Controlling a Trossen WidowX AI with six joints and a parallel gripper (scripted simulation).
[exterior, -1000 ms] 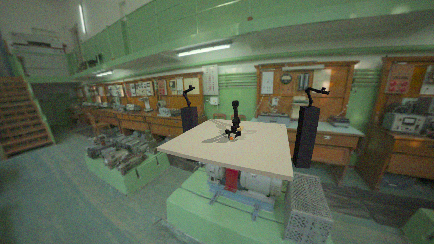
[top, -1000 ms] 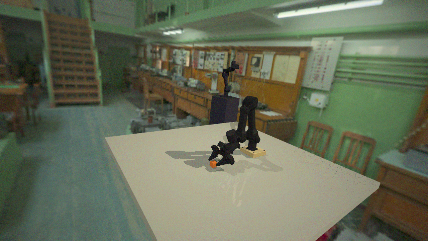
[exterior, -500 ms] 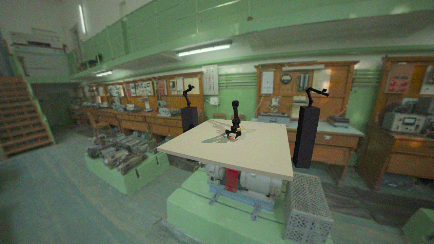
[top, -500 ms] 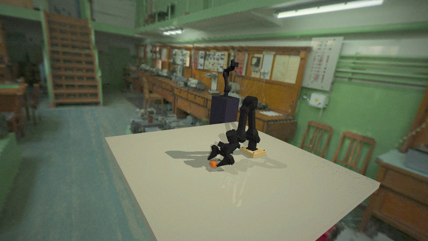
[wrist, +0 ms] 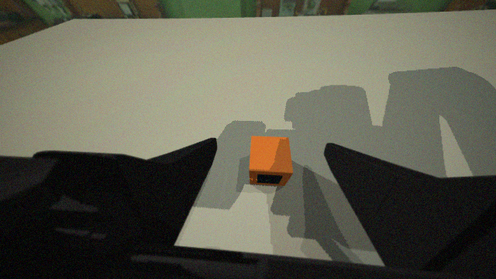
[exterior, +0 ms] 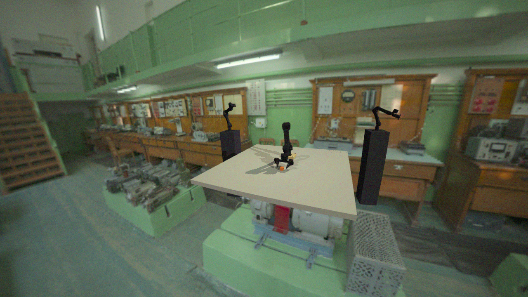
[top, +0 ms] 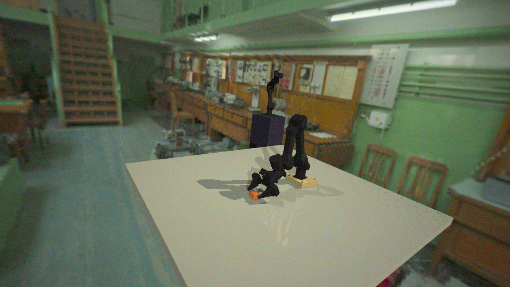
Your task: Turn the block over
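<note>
The small orange block point(top: 254, 195) point(exterior: 281, 168) point(wrist: 269, 155) rests on the pale table point(top: 320, 242) point(exterior: 313, 192) point(wrist: 116, 77), flat as far as I can see. Its dark square mark shows in the wrist view on the upright side facing the gripper and camera. The top face is plain orange. The black gripper point(top: 253, 193) point(exterior: 282, 166) point(wrist: 272, 142) is open, low over the table, with one finger on either side of the block. In the wrist view, gaps show between the block and both fingers. The block's underside and far side are hidden.
The arm's wooden base plate point(top: 301, 181) point(exterior: 294, 156) sits on the table behind the gripper. Dark pedestals point(top: 267, 132) point(exterior: 373, 166) with small arms on them stand beyond the table. Shadows of the arm fall around the block.
</note>
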